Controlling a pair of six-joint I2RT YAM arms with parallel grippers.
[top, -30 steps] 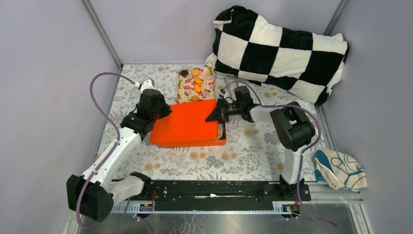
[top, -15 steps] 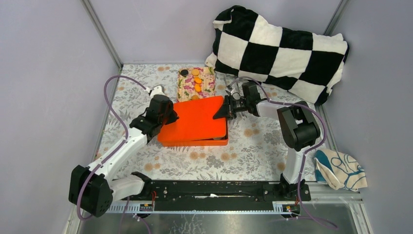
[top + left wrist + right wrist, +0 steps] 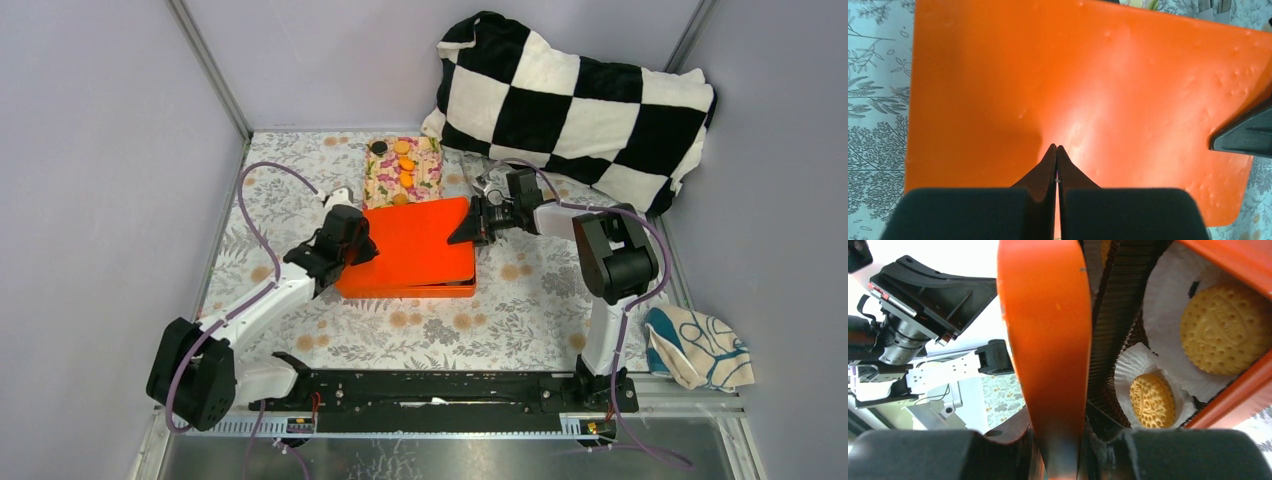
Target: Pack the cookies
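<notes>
Right gripper (image 3: 1055,460) is partly closed, pinching the edge of the orange lid (image 3: 1043,340); left gripper (image 3: 1056,159) is fully shut, its tips resting on the lid's top. I judge I'm closing the box (image 3: 405,291): cookies (image 3: 1225,330) sit inside in paper cups (image 3: 1168,305), and more lie on the floral tray (image 3: 428,178) behind. Next I must lower the lid squarely, then let go

Can't see inside the box (image 3: 405,291) from above, covered by the orange lid (image 3: 415,245). Catching just two cookies (image 3: 1152,400) through the gap, in white paper cups (image 3: 1168,295), the bigger clipped by the box. Can resolve the cookies on the patterned tray (image 3: 430,178), though small.
</notes>
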